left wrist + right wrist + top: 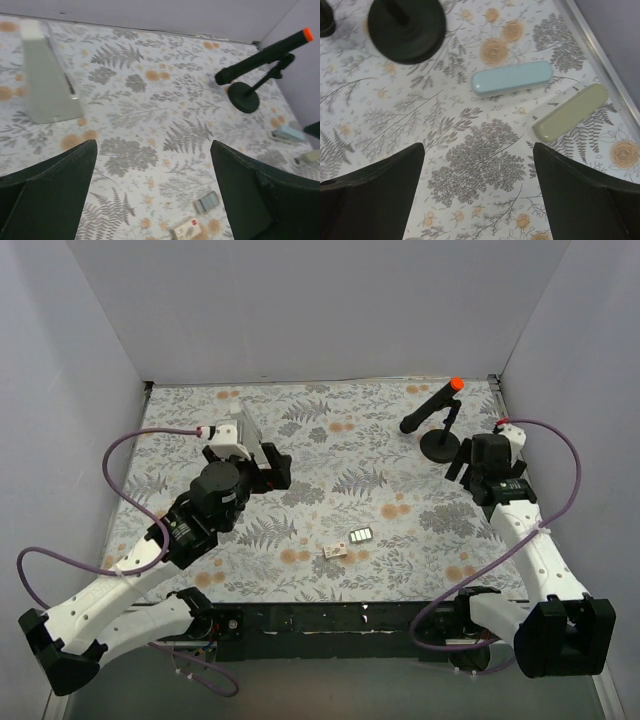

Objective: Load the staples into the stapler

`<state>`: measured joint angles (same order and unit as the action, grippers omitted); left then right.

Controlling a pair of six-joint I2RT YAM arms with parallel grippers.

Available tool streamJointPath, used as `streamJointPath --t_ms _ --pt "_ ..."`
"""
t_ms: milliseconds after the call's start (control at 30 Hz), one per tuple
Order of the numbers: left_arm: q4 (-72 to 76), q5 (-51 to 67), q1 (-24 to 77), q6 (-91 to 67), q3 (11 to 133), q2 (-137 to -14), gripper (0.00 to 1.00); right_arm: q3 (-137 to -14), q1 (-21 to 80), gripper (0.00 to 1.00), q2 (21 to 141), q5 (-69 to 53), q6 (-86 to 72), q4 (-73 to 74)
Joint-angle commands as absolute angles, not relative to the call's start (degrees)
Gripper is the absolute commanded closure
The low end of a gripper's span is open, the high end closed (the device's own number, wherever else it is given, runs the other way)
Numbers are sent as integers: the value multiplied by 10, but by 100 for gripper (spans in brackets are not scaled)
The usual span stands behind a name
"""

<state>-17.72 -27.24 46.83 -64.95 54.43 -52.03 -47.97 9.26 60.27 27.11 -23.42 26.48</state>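
Top external shows us the staples packet [335,550] just beside the staples tray [360,536], loose on the desk [330,440] between the arms. We find the left pincer [154,147] and right pincer [479,147] both released and empty. The right hangs over the blue bar [512,78] and green bar [570,112], likely staged to pick the stapler.

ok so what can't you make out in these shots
Top view: blue bar and green bar unseen, likely behind the right arm; strips in the tray too small to count.
Left wrist: packet cut by the bottom edge, print unreadable; wedge blurred.
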Motion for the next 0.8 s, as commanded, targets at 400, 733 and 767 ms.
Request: streamJointPath --t_ms 400,733,767 --pt "-54 -390 461 -497 360 -349 2 -433 -140 10 693 200 -297 196" --pt "-56 -388 461 -499 361 -344 2 -399 -170 31 744 194 -294 168" --pt "-57 -388 461 -498 361 -342 2 -397 -172 32 747 193 -294 162"
